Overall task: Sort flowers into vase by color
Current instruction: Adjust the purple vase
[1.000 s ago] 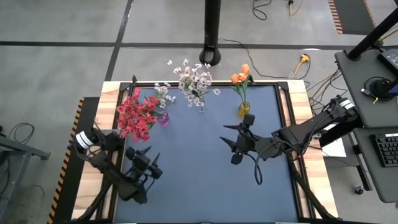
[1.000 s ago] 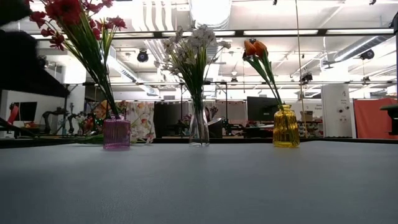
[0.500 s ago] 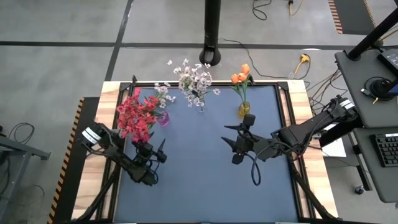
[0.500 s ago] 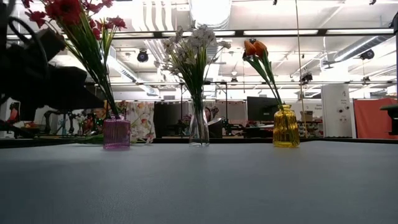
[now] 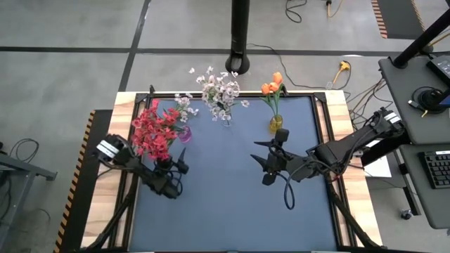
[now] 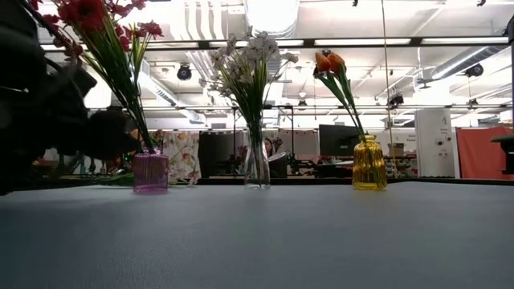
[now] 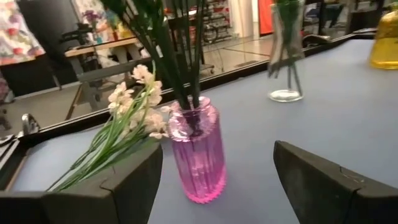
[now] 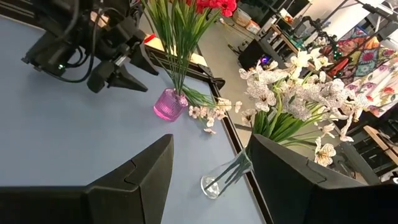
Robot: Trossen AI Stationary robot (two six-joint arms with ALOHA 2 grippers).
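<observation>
Our left gripper (image 5: 177, 169) hangs spread wide and empty just near of the pink vase (image 5: 185, 133) of red flowers (image 5: 155, 131), one white spray (image 5: 182, 102) lying beside it.

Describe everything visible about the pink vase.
The pink vase is a short, ribbed cylinder that looks like clear tinted glass. It stands upright on the blue table near its far left corner. Green stems of the red flowers fill its neck. A white-flowered spray lies on the table beside it. The open left hand faces it without touching.
</observation>
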